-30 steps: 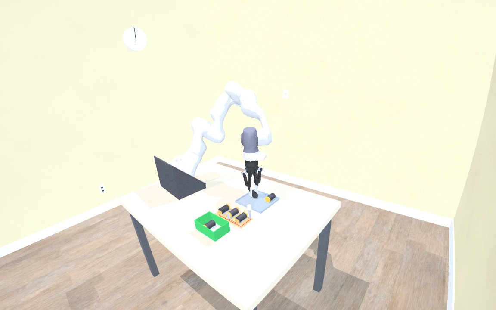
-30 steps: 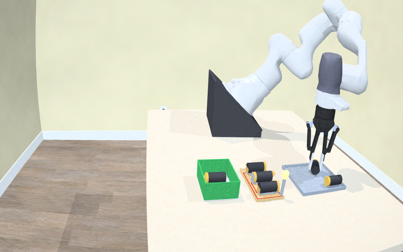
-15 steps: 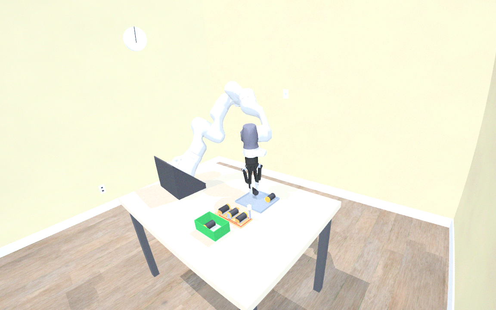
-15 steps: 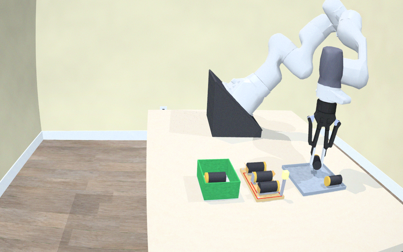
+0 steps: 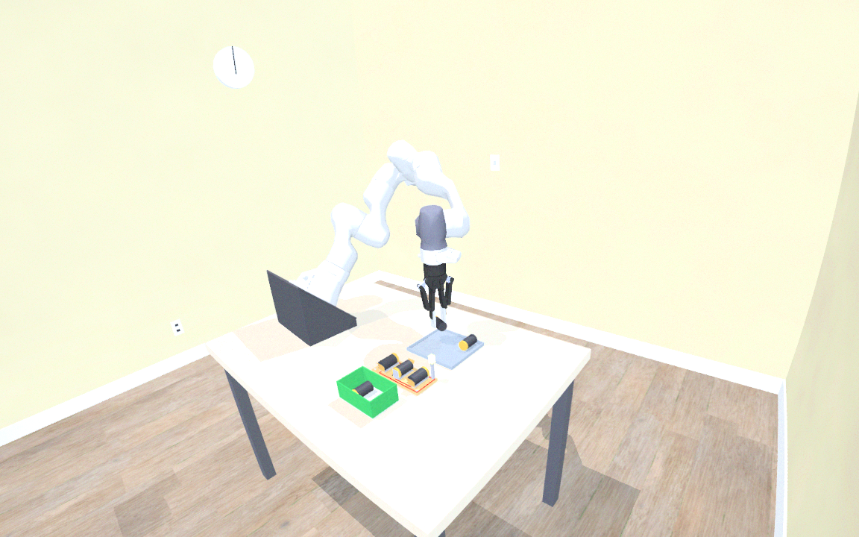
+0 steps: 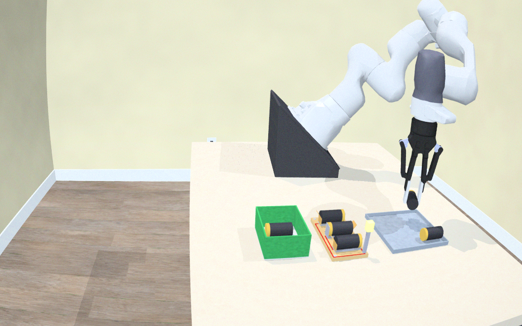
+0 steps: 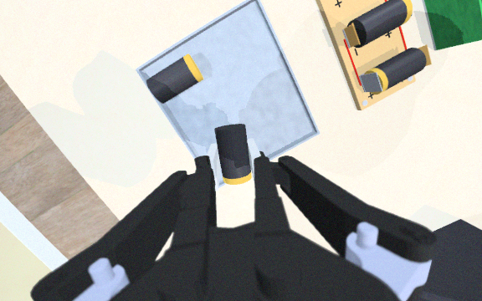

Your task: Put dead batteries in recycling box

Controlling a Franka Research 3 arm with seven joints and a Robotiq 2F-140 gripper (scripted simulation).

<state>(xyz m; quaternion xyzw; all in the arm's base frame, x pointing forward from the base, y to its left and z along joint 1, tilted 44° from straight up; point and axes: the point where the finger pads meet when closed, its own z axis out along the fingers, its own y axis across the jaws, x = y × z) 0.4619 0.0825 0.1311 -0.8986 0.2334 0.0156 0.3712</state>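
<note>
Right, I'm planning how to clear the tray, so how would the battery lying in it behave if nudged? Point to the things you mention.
The battery (image 5: 467, 342) (image 6: 432, 233) (image 7: 175, 79) would probably roll sideways, being a cylinder on its side. The low rim of the tray (image 5: 426, 358) (image 6: 418, 247) (image 7: 288, 67) might stop it. Its smooth-looking casing suggests it could slip in a loose grip.

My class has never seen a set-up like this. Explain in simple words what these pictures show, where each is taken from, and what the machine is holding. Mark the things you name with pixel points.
The machine is one white jointed arm ending in a black two-fingered gripper (image 5: 438, 321) (image 6: 413, 196) (image 7: 233, 151). The top view looks down across the room; the exterior view faces the table from nearer; the wrist view looks along the fingers.

On the table stand a green box (image 5: 385, 403) (image 6: 287, 247) (image 7: 454, 25) with one battery inside, a wooden holder (image 5: 417, 389) (image 6: 338, 258) (image 7: 360, 104) with three batteries beside a yellow lit bulb (image 6: 369, 226), and a grey-blue tray (image 5: 449, 362) (image 6: 394, 248) (image 7: 241, 50) with one battery. The gripper holds a sixth battery (image 5: 441, 326) (image 6: 412, 201) (image 7: 233, 150), raised above the tray.
</note>
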